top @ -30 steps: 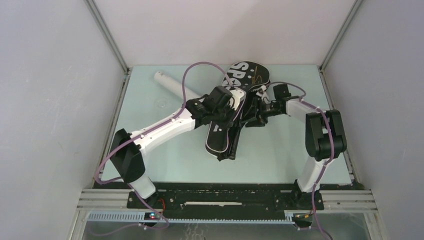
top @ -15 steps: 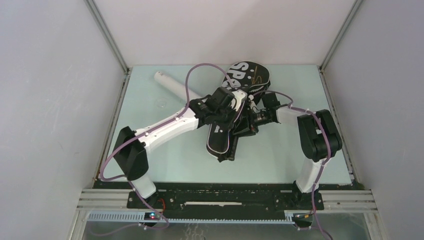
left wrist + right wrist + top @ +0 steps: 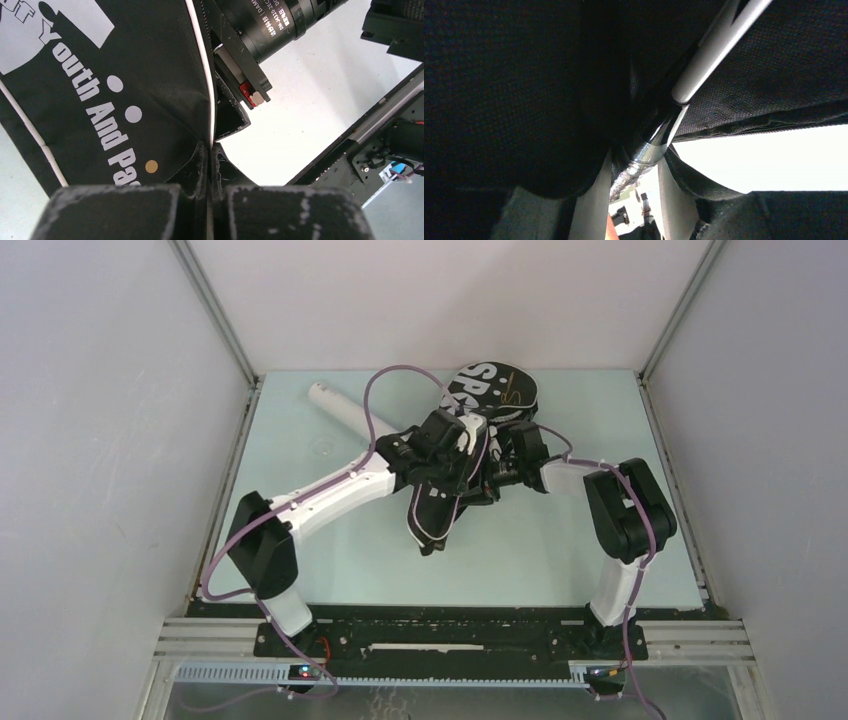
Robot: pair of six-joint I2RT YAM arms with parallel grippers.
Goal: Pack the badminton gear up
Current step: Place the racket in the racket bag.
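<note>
The black bag (image 3: 437, 512) lettered "SP" lies slanted across the middle of the table. My left gripper (image 3: 465, 452) is shut on its piped edge (image 3: 210, 120) and holds that flap up. From the right, my right gripper (image 3: 492, 478) reaches under the lifted flap. Inside the dark bag (image 3: 524, 75), a racquet (image 3: 716, 42) with a white shaft, silver collar and wrapped handle runs down between my right gripper's (image 3: 636, 172) pale fingers (image 3: 593, 200). The handle lies against the left one, with a gap to the right one. The white tube (image 3: 345, 410) lies at the back left. No shuttlecock shows.
White walls close in the table on the left, back and right. The right arm's black motor housing (image 3: 272, 25) sits close above the bag's edge by my left gripper. The arms' bases and a black rail (image 3: 450, 635) run along the near edge.
My right arm has pushed left, in under the bag's flap, and its jaws have narrowed. The bag's lower end has swung slightly left. My left gripper keeps its hold.
</note>
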